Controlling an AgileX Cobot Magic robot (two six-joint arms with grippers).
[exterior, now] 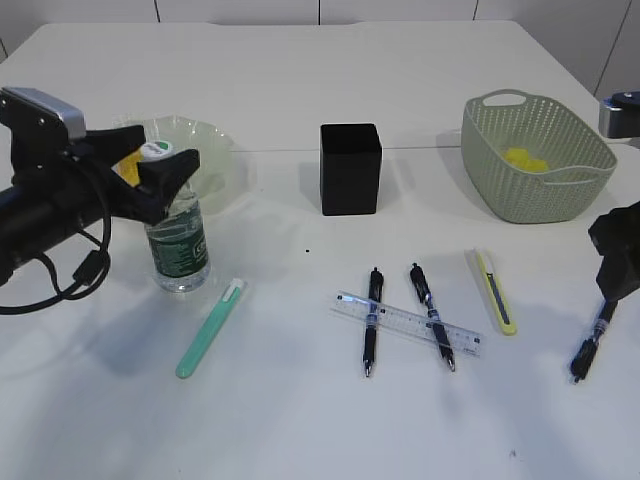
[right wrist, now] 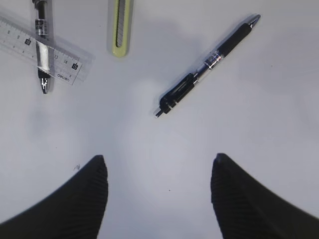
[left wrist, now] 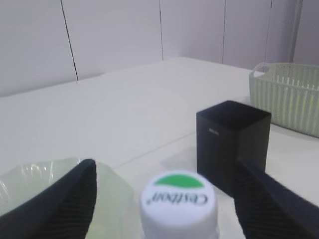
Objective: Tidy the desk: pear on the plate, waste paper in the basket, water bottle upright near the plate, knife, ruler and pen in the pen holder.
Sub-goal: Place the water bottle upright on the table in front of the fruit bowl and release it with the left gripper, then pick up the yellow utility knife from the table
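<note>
My white table [exterior: 300, 420] carries a plate [exterior: 215, 140] and upright water bottle [exterior: 177, 240] at left, a green knife [exterior: 210, 328] below, pen holder [exterior: 350, 168] centre, basket [exterior: 535, 155] upper right, ruler [exterior: 405, 322] across two pens [exterior: 371, 320] lower centre.

Front slant view; two close wrist views.

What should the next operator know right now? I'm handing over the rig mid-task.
Left end effector: open, fingers either side of the upright water bottle by the plate.
Right end effector: open, empty, above the lone pen.
Done: yellow waste paper in the basket; bottle upright.
Left: three pens, ruler, yellow-green knife and green knife into the black pen holder. Pear not clearly visible.
</note>
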